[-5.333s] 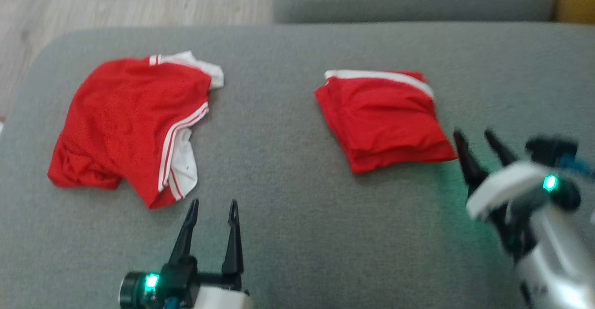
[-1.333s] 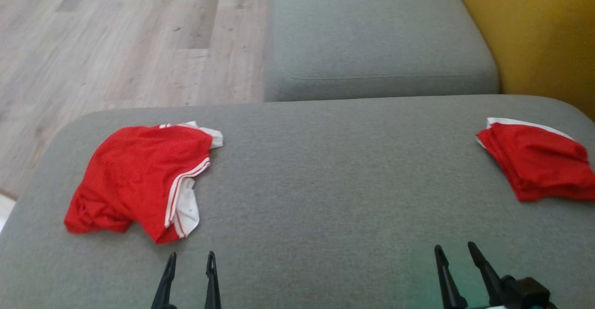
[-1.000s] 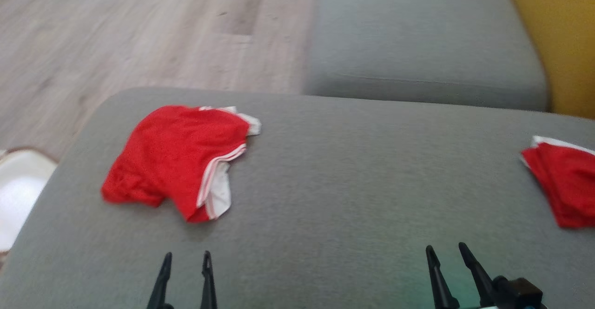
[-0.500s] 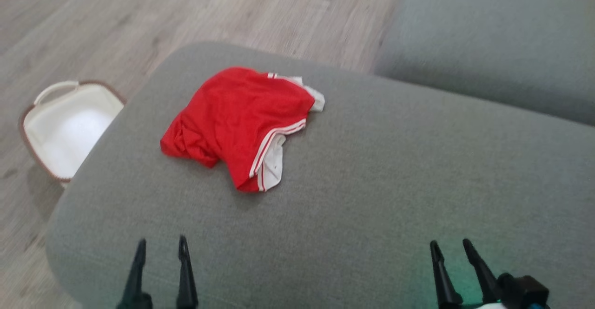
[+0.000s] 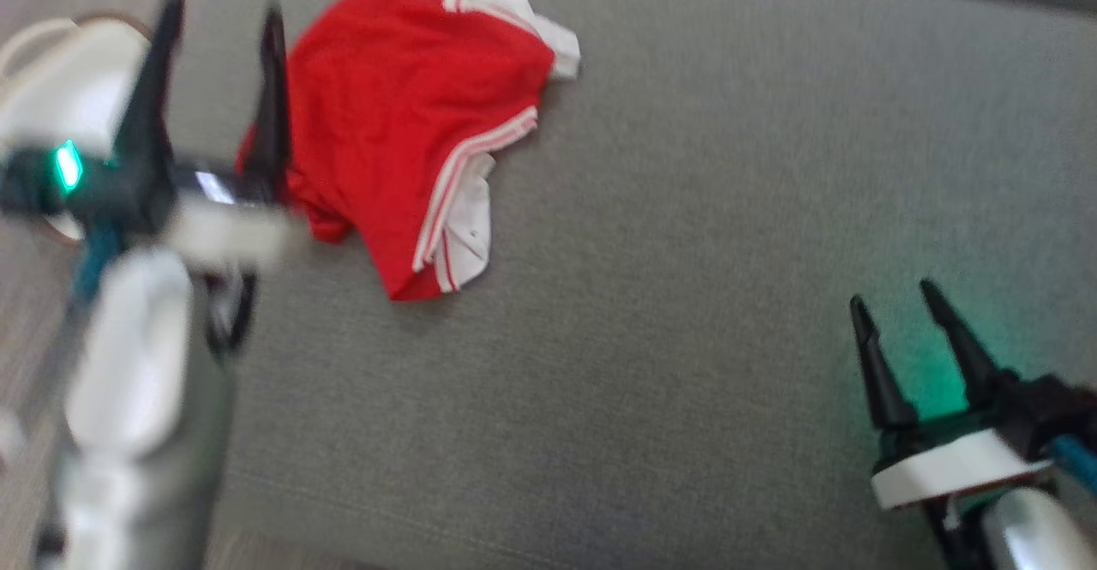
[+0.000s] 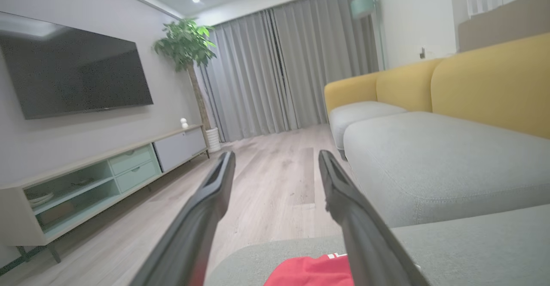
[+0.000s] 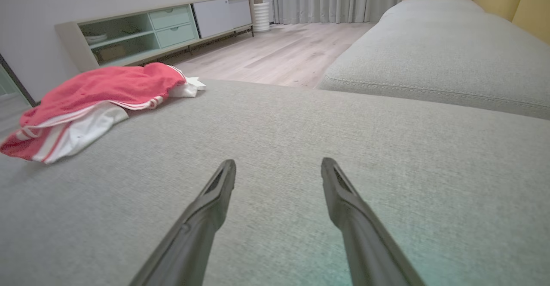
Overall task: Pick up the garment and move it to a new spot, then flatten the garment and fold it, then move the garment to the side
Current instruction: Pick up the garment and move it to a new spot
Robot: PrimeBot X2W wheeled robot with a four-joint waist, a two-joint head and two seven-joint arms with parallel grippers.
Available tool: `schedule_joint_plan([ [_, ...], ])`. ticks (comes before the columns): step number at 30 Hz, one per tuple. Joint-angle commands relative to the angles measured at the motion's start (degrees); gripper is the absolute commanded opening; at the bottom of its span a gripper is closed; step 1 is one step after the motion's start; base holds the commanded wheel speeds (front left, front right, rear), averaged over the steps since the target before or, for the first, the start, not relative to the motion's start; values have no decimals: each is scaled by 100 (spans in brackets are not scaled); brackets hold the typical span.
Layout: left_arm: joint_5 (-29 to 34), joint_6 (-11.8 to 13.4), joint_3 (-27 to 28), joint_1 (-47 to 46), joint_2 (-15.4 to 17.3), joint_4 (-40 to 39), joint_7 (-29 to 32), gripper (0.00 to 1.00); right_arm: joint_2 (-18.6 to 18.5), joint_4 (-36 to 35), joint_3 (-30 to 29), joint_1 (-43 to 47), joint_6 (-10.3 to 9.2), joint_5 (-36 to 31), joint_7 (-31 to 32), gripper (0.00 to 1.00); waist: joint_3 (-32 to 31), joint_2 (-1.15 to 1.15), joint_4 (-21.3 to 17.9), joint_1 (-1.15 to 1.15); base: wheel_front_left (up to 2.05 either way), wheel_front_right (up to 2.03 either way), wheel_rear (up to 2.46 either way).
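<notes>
While the crumpled red shorts (image 5: 411, 124) lie near the grey sofa cushion's (image 5: 686, 339) left edge, bare fabric stretches wide to their right. The left gripper (image 5: 223, 4) hangs over their left side, 2 fingers spread, empty. The right gripper (image 5: 893, 296), equally spread and empty, is well apart. A white basket (image 5: 51, 64) sits half hidden behind the blurred left arm.

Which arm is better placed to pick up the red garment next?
Left. The left pincer, open, hangs at the edge of the garment; the right pincer is far off across the cushion.
</notes>
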Motion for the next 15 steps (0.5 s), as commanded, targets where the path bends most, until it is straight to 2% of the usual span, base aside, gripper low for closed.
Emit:
schedule_joint_plan([
  [1, -73, -68, 166, -536, 236, 56, 159, 100, -180, -235, 91, -206, -5, -42, -63, 100, 527, 0, -199, -3, 0, 0, 0],
  [4, -327, -222, 85, -1468, 229, 868, 620, 100, -428, -368, 73, -341, -5, -78, -62, 100, 811, 0, -236, -3, 0, 0, 0],
  [8, -941, -312, 165, -2394, 64, 2182, 1292, 100, -664, -690, -16, -446, -5, -40, 69, 100, 1174, 0, -259, -3, 0, 0, 0],
  [15, -1465, -357, 1, -2993, -158, 3807, 1977, 100, -871, -1391, -197, -582, -5, 76, 389, 100, 1616, 0, -243, -3, 0, 0, 0],
])
